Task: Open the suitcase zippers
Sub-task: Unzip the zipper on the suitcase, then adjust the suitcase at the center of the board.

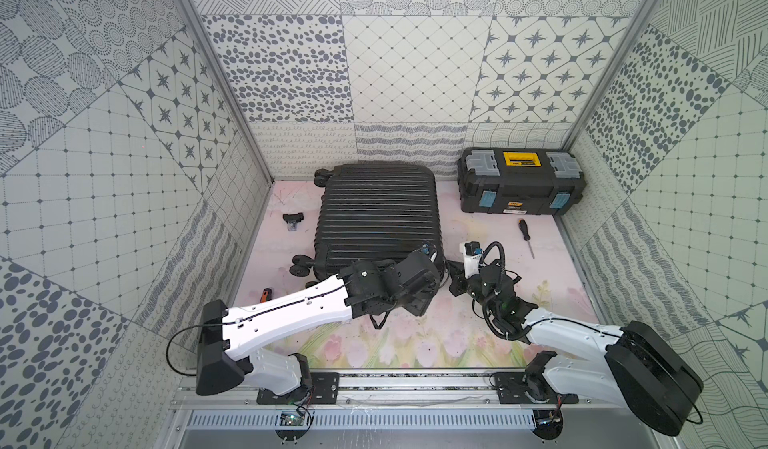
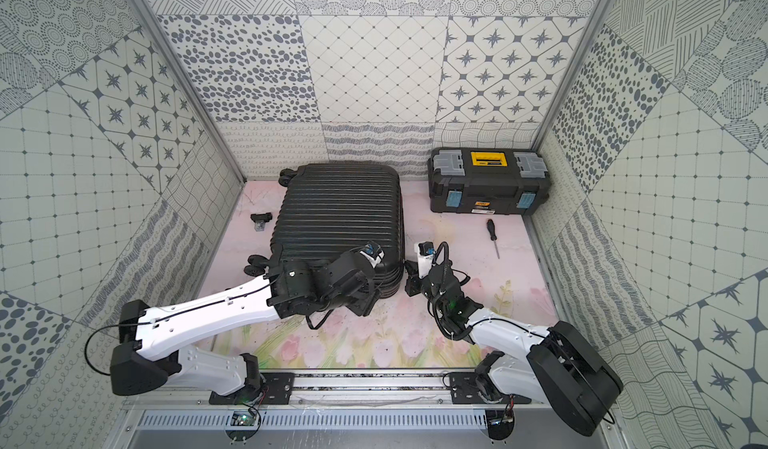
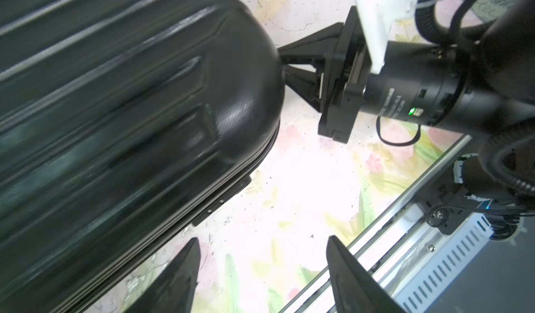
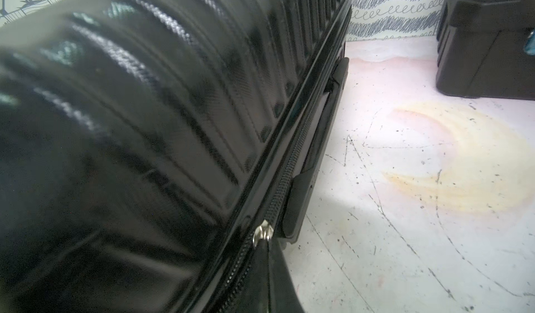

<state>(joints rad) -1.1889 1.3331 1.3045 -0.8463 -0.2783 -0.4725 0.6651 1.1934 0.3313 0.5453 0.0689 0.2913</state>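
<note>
Mounting rail (image 1: 374, 380), front edge: carries both arm bases. Floral mat (image 1: 415, 343): scuffed work surface. Suitcase (image 1: 376, 214): black ribbed hard-shell, lying flat on the mat left of centre, wheels toward the left wall, shells together. Zippers (image 4: 292, 158): black coil along the seam on the side facing the toolbox, meshed ahead of the silver slider (image 4: 263, 234); the slider sits near the case's front corner, just beside the side handle (image 4: 312, 140). Right gripper (image 3: 283, 63): fingers closed together at that corner, tips at the slider and apparently pinching the zipper pull, which is hidden between them. Left gripper (image 3: 262, 242): jaws apart, empty, hovering over the mat just off the case's front edge, touching nothing. Toolbox (image 1: 519, 181), screwdriver (image 1: 525, 237), small black part (image 1: 293, 220), orange-handled tool (image 1: 264, 294): all well apart from the work. Risks, as judged: the thin pull may slip from the pinch if tugged off the seam line; the case may slide or pivot on the mat instead of unzipping, since nothing braces it; the fingers may snag the side handle; the slider may bind on the rounded corner.
</note>
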